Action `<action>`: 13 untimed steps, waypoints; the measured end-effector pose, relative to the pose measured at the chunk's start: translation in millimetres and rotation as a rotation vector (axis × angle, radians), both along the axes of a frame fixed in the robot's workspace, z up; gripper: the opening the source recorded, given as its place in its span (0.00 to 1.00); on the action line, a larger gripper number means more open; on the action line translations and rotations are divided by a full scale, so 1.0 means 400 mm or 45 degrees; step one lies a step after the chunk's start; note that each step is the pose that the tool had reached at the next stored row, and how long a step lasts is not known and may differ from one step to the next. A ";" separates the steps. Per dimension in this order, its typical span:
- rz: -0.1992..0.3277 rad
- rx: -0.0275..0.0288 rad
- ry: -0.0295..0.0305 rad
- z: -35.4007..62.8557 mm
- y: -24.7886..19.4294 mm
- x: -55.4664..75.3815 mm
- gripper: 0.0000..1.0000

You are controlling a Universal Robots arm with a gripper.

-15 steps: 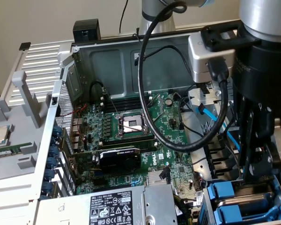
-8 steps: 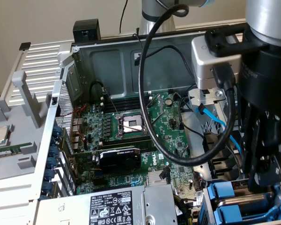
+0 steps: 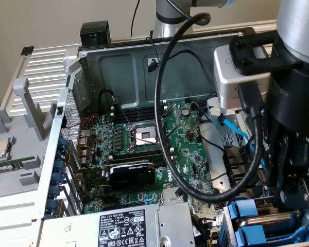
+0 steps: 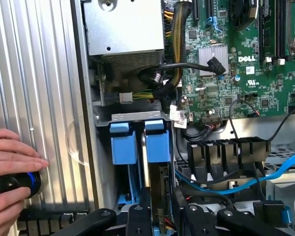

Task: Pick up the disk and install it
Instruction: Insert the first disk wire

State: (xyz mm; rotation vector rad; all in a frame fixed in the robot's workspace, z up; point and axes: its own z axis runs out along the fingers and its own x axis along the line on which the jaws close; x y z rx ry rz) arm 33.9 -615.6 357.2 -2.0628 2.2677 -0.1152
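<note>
The disk [image 4: 159, 147] stands on edge in the drive bay at the corner of the open computer case, its blue frame end toward the power supply. My gripper [image 4: 161, 219] straddles it, one black finger on each side, shut on its dark body. A second blue-framed drive [image 4: 123, 145] sits right beside it in the neighbouring slot. In the exterior view the gripper [image 3: 287, 199] reaches down at the exterior view's right, with the disk's blue end [image 3: 245, 210] sticking out below it.
The grey power-supply box [image 3: 118, 226] borders the bay. Motherboard [image 3: 144, 139] and graphics card [image 3: 131, 172] fill the case. A blue cable [image 4: 265, 174] and black cables [image 3: 165, 128] run close by. A person's hand [image 4: 10, 162] holds a black knob [image 4: 14, 183] on the ribbed table.
</note>
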 end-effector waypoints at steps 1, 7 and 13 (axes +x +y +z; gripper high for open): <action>0.000 0.0036 0.0000 0.000 -0.008 0.000 0.31; 0.001 0.0666 0.0000 0.000 -0.038 0.001 0.31; 0.001 0.1421 0.0000 -0.002 -0.065 0.010 0.31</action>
